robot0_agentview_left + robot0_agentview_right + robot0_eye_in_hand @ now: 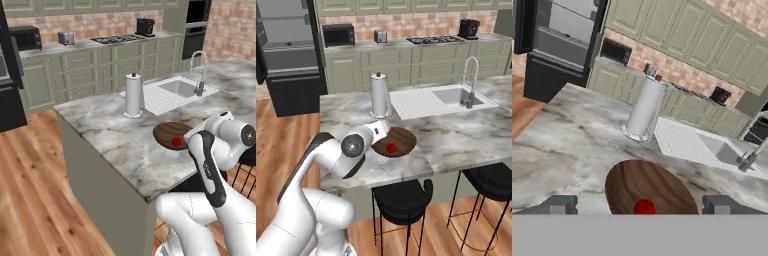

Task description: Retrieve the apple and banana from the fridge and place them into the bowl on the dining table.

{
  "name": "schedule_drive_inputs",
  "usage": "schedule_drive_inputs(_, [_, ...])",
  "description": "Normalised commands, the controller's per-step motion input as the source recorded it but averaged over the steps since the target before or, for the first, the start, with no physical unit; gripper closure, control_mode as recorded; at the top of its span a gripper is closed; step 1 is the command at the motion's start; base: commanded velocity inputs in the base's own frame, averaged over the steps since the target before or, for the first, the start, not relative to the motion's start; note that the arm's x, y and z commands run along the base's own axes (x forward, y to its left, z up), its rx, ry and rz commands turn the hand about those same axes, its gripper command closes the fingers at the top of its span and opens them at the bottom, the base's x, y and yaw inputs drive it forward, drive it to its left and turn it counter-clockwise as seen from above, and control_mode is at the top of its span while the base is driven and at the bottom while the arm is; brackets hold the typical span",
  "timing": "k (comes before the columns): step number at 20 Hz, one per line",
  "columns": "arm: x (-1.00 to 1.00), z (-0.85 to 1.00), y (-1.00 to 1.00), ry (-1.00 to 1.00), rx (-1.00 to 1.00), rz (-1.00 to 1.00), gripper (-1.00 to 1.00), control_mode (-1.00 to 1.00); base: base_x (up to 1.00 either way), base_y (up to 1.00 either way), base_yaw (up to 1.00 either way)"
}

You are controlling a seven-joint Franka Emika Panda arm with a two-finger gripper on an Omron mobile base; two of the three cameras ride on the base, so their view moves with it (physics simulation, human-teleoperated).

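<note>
hand view: my hand (pixel 640 205) hangs just above the bowl (pixel 647 187), fingers (pixel 559 205) set wide apart with nothing between them. the apple (pixel 644 207) lies inside the bowl, near the rim closest to me. the bowl sits on the marbled bench (pixel 557 150), with a paper towel roll (pixel 644 107) standing upright beyond it and a sink (pixel 719 150) off to one side. the fridge (pixel 557 40) stands well apart at the far end of the room, its door open on pale shelves.

from the right base view, the apple (pixel 390 147) rests in the bowl (pixel 398 142) close to the bench's (pixel 456 135) near edge, and the fridge (pixel 288 50) shows a small dark thing on a shelf that i cannot make out. from the left base view, the apple (pixel 176 141) sits in the bowl (pixel 167 132), my arm partly covering the bowl's rim.
</note>
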Motion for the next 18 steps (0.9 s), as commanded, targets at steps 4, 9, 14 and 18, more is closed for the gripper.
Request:
schedule_drive_inputs(4, [-0.82,1.00,0.25,-0.13,-0.21,0.05,-1.00,-1.00,0.00,0.00,0.00])
schedule_drive_inputs(9, [-0.76,1.00,0.12,-0.05,-0.18,0.04,-1.00,-1.00,0.00,0.00,0.00])
schedule_drive_inputs(14, [-0.75,1.00,0.02,0.00,-0.16,0.03,-1.00,-1.00,0.00,0.00,0.00])
schedule_drive_inputs(18, [-0.70,0.51,0.24,0.02,-0.18,0.06,-1.00,-1.00,0.00,0.00,0.00])
